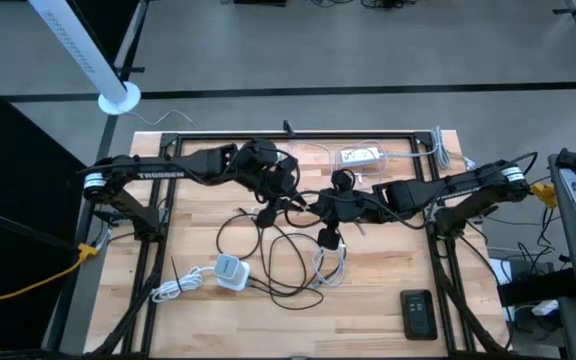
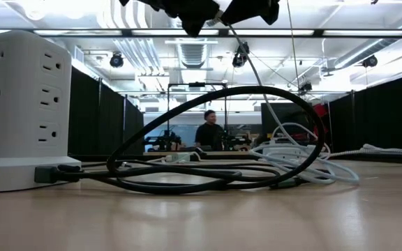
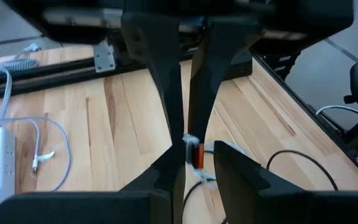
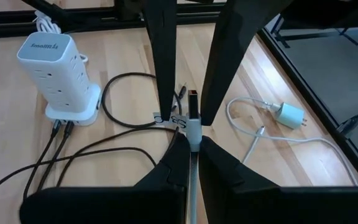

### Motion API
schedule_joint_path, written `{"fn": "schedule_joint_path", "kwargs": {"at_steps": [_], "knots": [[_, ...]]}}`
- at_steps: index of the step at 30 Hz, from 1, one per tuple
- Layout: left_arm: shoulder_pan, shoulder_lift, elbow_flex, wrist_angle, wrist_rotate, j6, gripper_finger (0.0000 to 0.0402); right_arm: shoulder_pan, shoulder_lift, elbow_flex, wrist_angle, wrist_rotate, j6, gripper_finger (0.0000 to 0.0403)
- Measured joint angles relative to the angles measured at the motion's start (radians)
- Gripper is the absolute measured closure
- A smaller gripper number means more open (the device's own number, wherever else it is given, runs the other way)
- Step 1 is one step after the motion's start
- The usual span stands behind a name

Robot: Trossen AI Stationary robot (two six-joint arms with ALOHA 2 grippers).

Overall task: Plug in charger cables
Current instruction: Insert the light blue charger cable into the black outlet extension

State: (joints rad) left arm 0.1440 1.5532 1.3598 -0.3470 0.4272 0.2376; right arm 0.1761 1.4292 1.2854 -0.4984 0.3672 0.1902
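Both grippers meet in the air over the table's middle. My right gripper [image 4: 192, 144] is shut on a grey charger cable's plug [image 4: 192, 121]. That cable [image 2: 257, 77] hangs down to a white coil [image 1: 333, 262] on the table. My left gripper [image 3: 199, 169] is open, a finger on either side of the plug's orange tip [image 3: 197, 155]. A long black cable [image 1: 268, 250] lies in loops on the wood. It runs to a white power tower [image 4: 56, 68]. My right gripper pinches the grey plug's body [image 4: 193, 132] between its two fingertips, with the metal tip pointing away from the fingers. The plug is lifted clear of the table and its cable trails back under the gripper, slack. Whether my left gripper touches the plug cannot be told.
A white power strip [image 1: 360, 157] lies by the far edge. A white cube adapter with its cable [image 4: 289, 115] lies near a table edge. A dark handset [image 1: 418, 312] rests at the near right. A person stands in the room behind [image 2: 208, 132].
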Motion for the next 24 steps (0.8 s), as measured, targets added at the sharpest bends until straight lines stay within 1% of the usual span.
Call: {"fn": "schedule_joint_path", "kwargs": {"at_steps": [6, 10, 11, 14, 18, 20, 24], "knots": [[-0.005, 0.000, 0.000, 0.005, -0.004, 0.004, 0.0342, 0.000, 0.001, -0.001, 0.000, -0.001, 0.011, 0.0395], [-0.005, 0.000, 0.000, -0.007, -0.010, -0.007, 0.0389, 0.000, 0.002, -0.001, 0.000, -0.005, 0.019, 0.0395], [-0.005, 0.000, 0.000, -0.011, -0.019, -0.008, 0.0394, 0.000, 0.002, -0.002, 0.000, -0.005, 0.020, 0.0396], [-0.006, -0.006, 0.000, -0.016, -0.048, -0.009, 0.0399, 0.000, 0.002, -0.002, -0.001, -0.003, 0.020, 0.0396], [-0.006, -0.028, 0.000, -0.024, -0.056, -0.010, 0.0401, 0.000, 0.000, -0.002, 0.015, 0.001, 0.023, 0.0394], [-0.006, -0.043, 0.000, -0.029, -0.059, -0.011, 0.0401, 0.000, -0.004, 0.000, 0.016, 0.002, 0.033, 0.0373], [-0.004, -0.084, 0.000, -0.048, -0.063, -0.027, 0.0401, 0.000, -0.035, -0.002, 0.011, 0.002, 0.043, 0.0308]]}}
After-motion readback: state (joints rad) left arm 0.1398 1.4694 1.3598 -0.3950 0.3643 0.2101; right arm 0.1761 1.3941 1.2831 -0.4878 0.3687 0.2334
